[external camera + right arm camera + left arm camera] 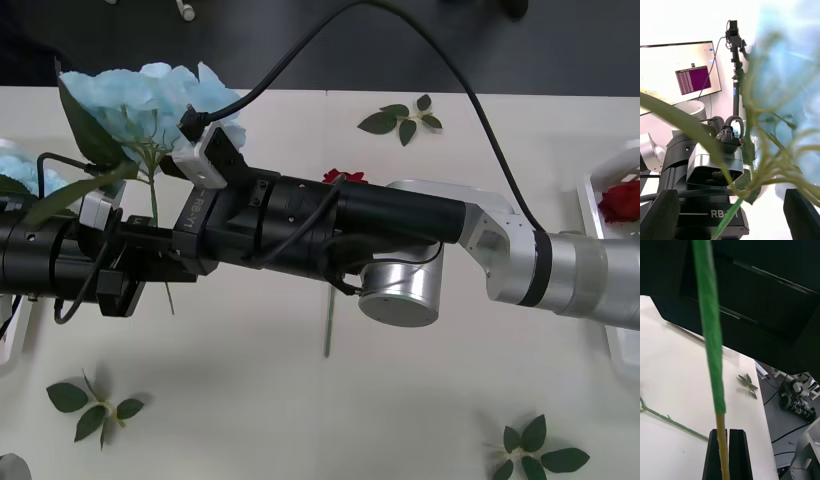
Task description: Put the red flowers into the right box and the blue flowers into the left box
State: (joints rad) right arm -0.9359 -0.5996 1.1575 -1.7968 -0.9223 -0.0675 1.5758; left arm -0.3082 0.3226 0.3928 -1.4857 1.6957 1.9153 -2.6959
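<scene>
A blue flower is held up over the table's left side, bloom upward, its stem hanging straight down. My left gripper is shut on the stem's pale lower end. My right gripper, reaching across from the right, stands open with the same stem between its wide-apart fingers. Another blue flower lies in the left box. One red flower lies in the right box. A second red flower lies on the table, mostly hidden behind my right arm.
Loose green leaf sprigs lie at the back, front left and front right. A bare green stem lies on the table below my right arm. My right arm spans the table's middle.
</scene>
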